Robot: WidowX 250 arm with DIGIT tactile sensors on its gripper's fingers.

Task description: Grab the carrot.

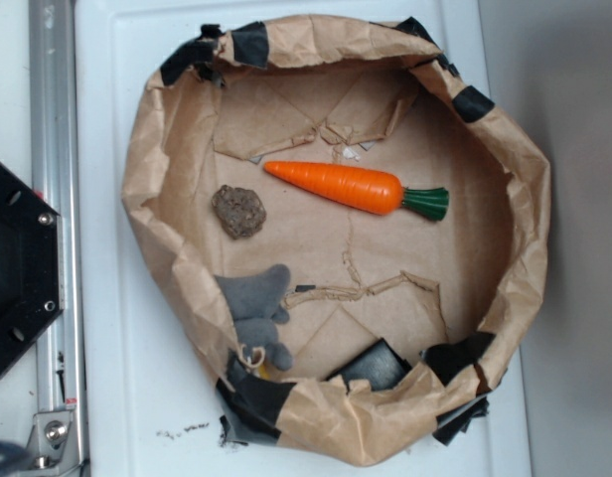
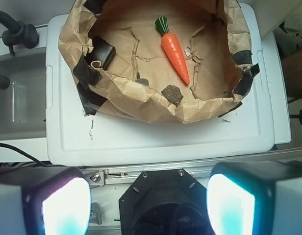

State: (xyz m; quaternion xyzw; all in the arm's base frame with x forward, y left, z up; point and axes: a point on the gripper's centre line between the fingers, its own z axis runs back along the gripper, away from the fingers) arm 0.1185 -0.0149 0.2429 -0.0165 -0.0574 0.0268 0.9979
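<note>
The carrot (image 1: 348, 186) lay untouched, stem toward three o'clock; it looked light, stiff, probably slippery, so its thick middle suited gripping. The gripper (image 2: 148, 205) hung spread wide, empty.

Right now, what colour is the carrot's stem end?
Dark green, on the orange carrot. The exterior view shows it best.

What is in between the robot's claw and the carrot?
In the wrist view, the gripper is open at the bottom. Between it and the carrot lie bare white lid, the paper bag's crumpled wall and a brown lumpy ball.
</note>
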